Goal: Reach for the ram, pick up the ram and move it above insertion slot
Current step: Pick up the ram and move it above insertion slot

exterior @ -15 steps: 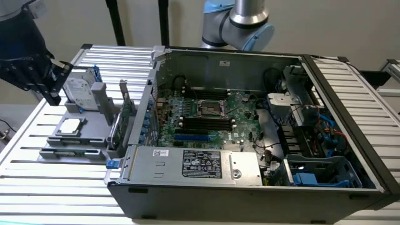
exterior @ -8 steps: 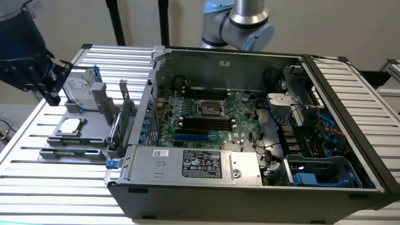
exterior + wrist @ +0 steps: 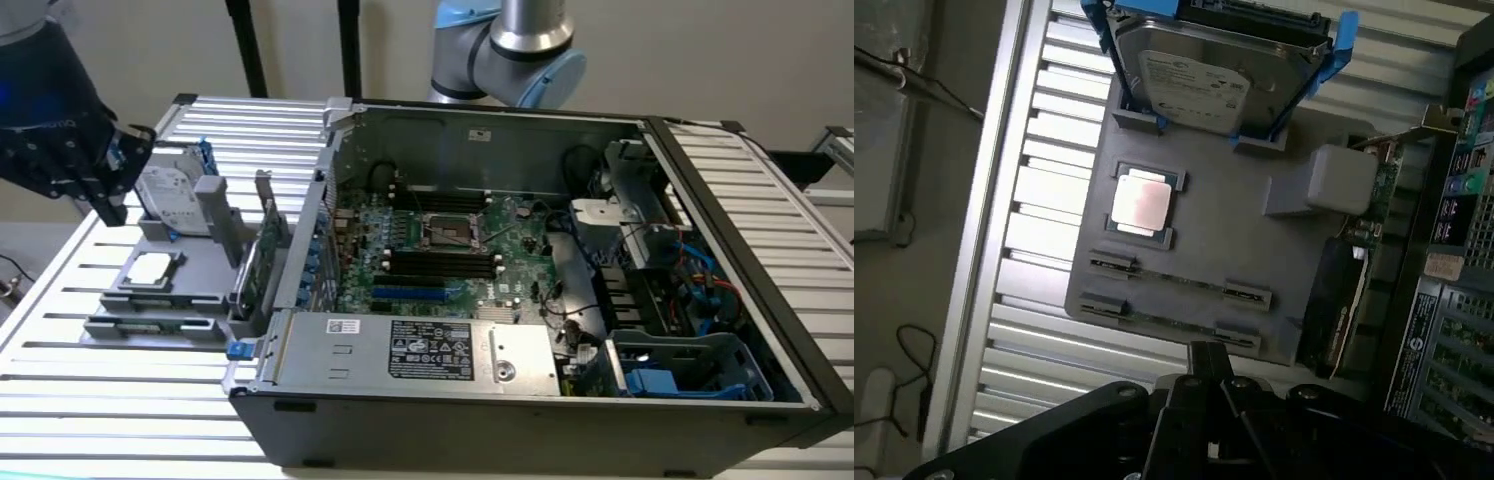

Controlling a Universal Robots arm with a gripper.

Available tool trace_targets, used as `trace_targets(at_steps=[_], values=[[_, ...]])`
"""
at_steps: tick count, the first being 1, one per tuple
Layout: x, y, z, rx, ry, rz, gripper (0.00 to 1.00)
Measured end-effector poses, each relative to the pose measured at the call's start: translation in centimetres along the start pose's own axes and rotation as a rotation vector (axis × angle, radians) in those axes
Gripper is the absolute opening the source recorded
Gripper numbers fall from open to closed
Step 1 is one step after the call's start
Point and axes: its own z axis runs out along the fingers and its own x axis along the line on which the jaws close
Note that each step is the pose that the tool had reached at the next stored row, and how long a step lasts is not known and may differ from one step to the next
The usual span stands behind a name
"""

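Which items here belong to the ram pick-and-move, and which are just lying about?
Job:
ram
gripper, above the ram's holder
grey holder
motherboard memory slots

Lying about:
hard drive
processor chip
expansion card
power supply

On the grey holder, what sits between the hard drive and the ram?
A square silver processor chip, seated in its own recess of the holder, lies between the hard drive and the ram; the wrist view shows it plainly.

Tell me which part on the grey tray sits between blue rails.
The hard drive with the white label, at the tray's end; the square chip, ram and green card have no blue rails.
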Motion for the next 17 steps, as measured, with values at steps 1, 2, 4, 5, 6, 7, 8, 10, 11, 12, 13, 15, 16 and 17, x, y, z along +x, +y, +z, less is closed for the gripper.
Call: trace_targets(at_steps=[1, 2, 4, 5, 6, 7, 8, 10, 11, 12, 13, 15, 16, 17], values=[[0.00, 0.00, 0.00, 0.0000, 0.0007, -0.018, 0.11], [0.00, 0.00, 0.00, 0.0001, 0.0013, -0.036, 0.11], [0.00, 0.00, 0.00, 0.0001, 0.0027, -0.072, 0.11], [0.00, 0.00, 0.00, 0.0001, 0.0034, -0.090, 0.11], [0.00, 0.00, 0.00, 0.0001, 0.0041, -0.108, 0.11], [0.00, 0.00, 0.00, 0.0001, 0.0047, -0.126, 0.11], [0.00, 0.00, 0.00, 0.0002, 0.0054, -0.144, 0.11], [0.00, 0.00, 0.00, 0.0002, 0.0068, -0.181, 0.11], [0.00, 0.00, 0.00, 0.0002, 0.0076, -0.199, 0.11], [0.00, 0.00, 0.00, 0.0002, 0.0082, -0.217, 0.11], [0.00, 0.00, 0.00, 0.0003, 0.0090, -0.235, 0.11], [0.00, 0.00, 0.00, 0.0003, 0.0102, -0.272, 0.11], [0.00, 0.00, 0.00, 0.0003, 0.0109, -0.289, 0.11], [0.00, 0.00, 0.00, 0.0003, 0.0116, -0.308, 0.11]])
